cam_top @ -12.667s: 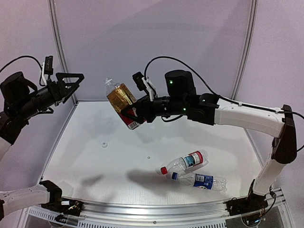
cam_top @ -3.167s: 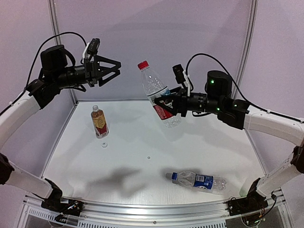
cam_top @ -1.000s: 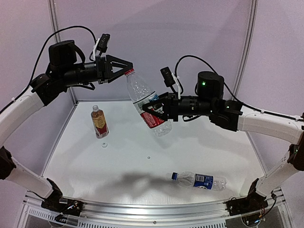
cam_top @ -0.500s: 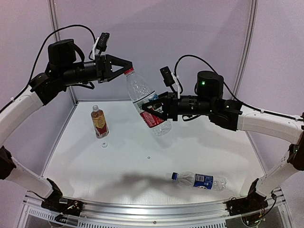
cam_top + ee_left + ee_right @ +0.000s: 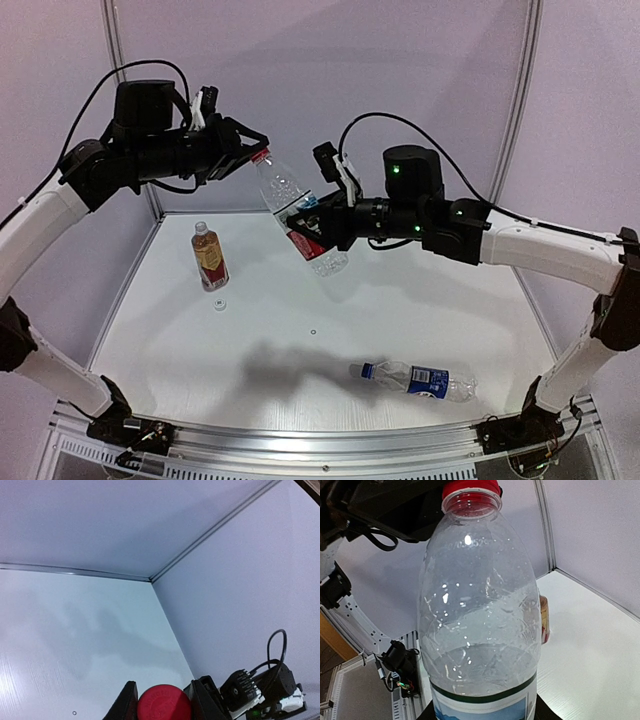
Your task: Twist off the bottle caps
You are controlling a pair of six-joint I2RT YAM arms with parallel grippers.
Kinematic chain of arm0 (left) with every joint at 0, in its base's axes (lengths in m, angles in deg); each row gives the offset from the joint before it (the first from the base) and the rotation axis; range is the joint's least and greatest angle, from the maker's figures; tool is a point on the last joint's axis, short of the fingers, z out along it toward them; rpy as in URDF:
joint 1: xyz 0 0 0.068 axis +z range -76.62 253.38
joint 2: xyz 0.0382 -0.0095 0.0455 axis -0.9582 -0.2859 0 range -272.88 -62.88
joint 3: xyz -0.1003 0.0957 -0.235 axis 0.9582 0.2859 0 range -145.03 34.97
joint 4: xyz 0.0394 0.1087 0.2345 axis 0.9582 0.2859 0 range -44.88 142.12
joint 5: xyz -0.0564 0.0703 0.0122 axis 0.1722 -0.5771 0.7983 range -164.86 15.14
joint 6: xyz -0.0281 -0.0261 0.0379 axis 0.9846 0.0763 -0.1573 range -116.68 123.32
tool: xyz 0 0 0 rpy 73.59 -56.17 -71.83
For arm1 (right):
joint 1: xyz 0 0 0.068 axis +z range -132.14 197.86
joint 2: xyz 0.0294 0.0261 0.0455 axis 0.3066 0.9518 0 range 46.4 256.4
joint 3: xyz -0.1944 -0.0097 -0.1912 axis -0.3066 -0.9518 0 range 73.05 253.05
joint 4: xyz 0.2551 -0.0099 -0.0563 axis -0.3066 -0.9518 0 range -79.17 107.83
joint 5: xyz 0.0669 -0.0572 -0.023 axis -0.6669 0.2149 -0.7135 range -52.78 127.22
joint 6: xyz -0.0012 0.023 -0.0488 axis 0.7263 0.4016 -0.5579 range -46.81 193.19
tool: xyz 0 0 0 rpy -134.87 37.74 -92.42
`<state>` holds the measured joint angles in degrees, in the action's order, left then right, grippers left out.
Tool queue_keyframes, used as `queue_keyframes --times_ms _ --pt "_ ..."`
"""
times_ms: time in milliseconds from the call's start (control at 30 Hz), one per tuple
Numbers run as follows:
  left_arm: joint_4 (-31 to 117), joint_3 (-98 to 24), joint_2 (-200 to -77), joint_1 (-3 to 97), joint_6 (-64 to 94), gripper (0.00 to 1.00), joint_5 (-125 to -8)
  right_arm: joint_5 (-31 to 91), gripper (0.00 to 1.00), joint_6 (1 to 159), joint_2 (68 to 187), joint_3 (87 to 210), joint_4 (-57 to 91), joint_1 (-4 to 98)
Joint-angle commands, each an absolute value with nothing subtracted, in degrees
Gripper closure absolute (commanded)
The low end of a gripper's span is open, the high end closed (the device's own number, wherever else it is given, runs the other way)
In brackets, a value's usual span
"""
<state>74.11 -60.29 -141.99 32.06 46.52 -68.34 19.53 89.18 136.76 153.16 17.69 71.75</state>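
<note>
My right gripper (image 5: 312,232) is shut on the label end of the red-white label bottle (image 5: 295,215), holding it tilted in the air, neck toward the upper left. My left gripper (image 5: 252,157) is shut on its red cap (image 5: 262,156). In the left wrist view the red cap (image 5: 164,703) sits squeezed between the two black fingers (image 5: 126,706). The right wrist view looks up the clear bottle (image 5: 480,620) to the red cap (image 5: 471,489). The amber bottle (image 5: 209,257) stands uncapped at the table's left, with the white cap (image 5: 219,304) beside it. The blue-label bottle (image 5: 415,379) lies at the front right, blue cap (image 5: 367,371) on.
The white table (image 5: 300,330) has a raised rail along its near edge (image 5: 320,435) and walls at the back and sides. Both arms meet high above the table's rear middle. The amber bottle (image 5: 544,620) shows behind the held bottle in the right wrist view.
The left gripper has closed onto the red cap and its wrist has turned. Both arms and the held bottle have shifted a little to the left.
</note>
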Motion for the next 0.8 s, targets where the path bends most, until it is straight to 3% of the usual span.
queue_keyframes --times_ms 0,100,267,400,600,767 --pt "80.56 -63.75 -143.88 29.71 51.49 0.79 -73.25 28.13 0.59 87.16 139.63 155.43 13.83 70.94" --pt "78.38 -63.14 -143.38 29.70 50.06 0.70 -73.39 25.67 0.59 86.62 139.62 155.08 14.10 70.95" --pt "76.33 -61.64 -140.05 32.87 40.12 0.37 -71.89 23.70 0.59 86.96 137.70 152.29 14.91 71.00" --pt "68.74 -53.95 -134.02 42.27 36.97 0.23 -60.44 24.41 0.60 87.94 135.17 149.42 15.95 70.96" --pt "58.33 -46.09 -127.08 49.41 33.38 0.17 -38.08 18.47 0.60 89.43 132.80 148.78 17.28 70.94" --pt "44.66 -41.18 -127.45 49.38 40.68 0.20 -30.47 10.99 0.59 93.63 132.42 149.15 23.35 70.94"
